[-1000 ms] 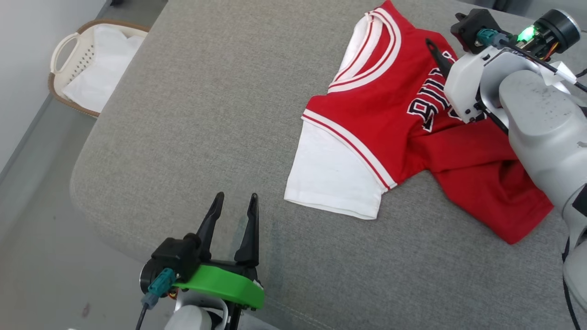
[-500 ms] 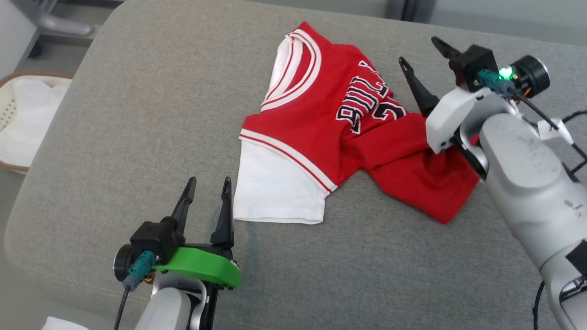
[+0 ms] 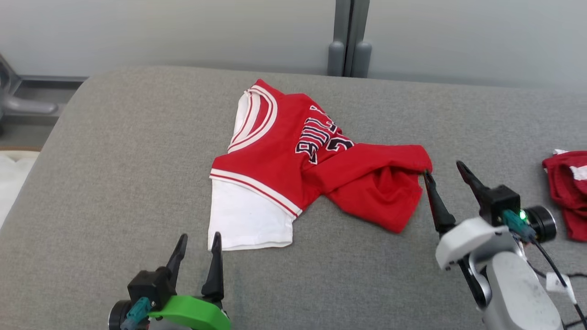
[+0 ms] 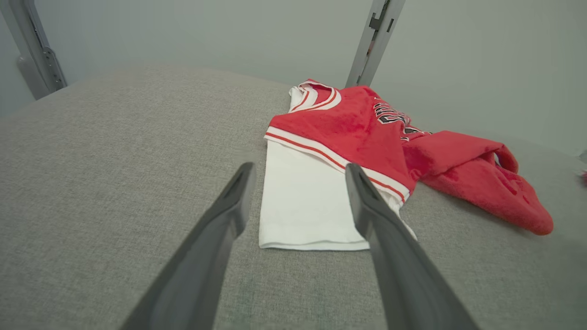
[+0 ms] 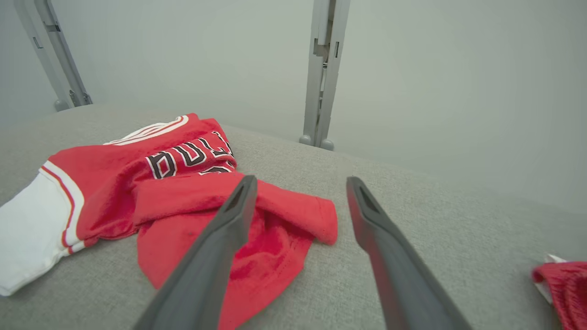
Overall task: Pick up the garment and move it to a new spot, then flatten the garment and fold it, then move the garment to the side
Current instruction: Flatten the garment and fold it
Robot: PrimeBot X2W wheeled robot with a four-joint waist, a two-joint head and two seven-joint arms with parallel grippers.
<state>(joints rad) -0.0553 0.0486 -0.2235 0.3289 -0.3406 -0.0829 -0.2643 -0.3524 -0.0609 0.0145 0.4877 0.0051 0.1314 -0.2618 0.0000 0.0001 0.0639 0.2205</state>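
The grey fabric cushion [image 3: 114, 160] spreads across most of the head view, with a pale wall [image 3: 183, 36] behind it at 12 o'clock and a grey post [image 3: 344, 41] standing against that wall.

The garment [image 3: 275, 165], a red jersey with white trim, lies on the cushion near the middle of the view. It is only partly flat: its striped collar points to 11 o'clock, a white sleeve lies smooth at 7 o'clock, and the red lower part is bunched and folded over itself toward 4 o'clock. Dark lettering [image 3: 316, 142] runs across the chest, half hidden by the fold.

Our left tool [image 3: 200, 236] sits at 7 o'clock, fingers spread apart and holding nothing. One tip appears just beside the sleeve's hem corner, but it is held above the cloth and does not touch it. In the left wrist view the sleeve shows between the fingers [image 4: 229, 215].

Our right tool [image 3: 443, 168] sits at 4 o'clock, also spread apart and empty, with its nearer tip well above the cushion, only lining up with the bunched red corner in the head view.

A second red cloth [image 3: 566, 197] lies at 3 o'clock, well apart from the jersey.
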